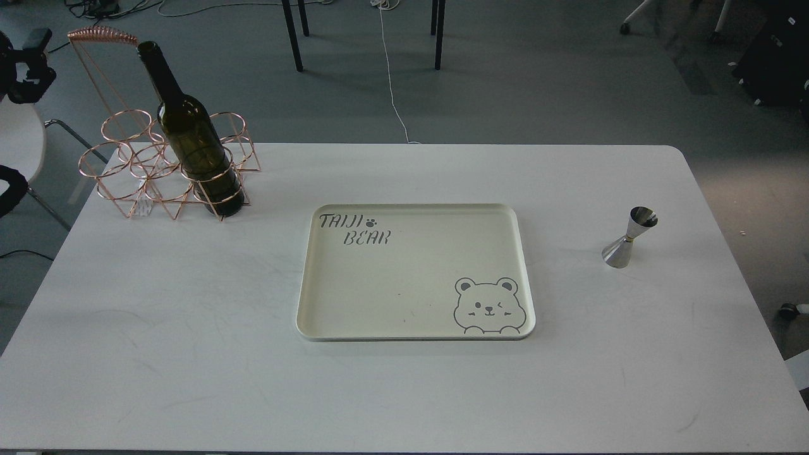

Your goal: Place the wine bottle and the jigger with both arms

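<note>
Bottle (193,136) upright in near-right ring of copper rack (145,167), table's far-left. Judged heavy, glass, slick, fragile; take hold at body above ring, lift straight up to clear wire.

Jigger (629,238) standing, right side, well apart from tray (414,316). Judged light, tippy, slippery; grip at waist.

Tray centre, bare. Open room all round on table (189,354).

Your grippers: left partly in view at top left, right out of view; jaw state cannot be told.

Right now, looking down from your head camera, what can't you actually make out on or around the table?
- Right claw: outside the head view; only dark parts of the left one show at the left edge.
- Wine bottle base: behind the copper wire rack rings.
- Bottle contents: glass too dark to tell.
- Jigger: too small to read any markings.
- Table: near corners cut off by the frame's sides.
</note>
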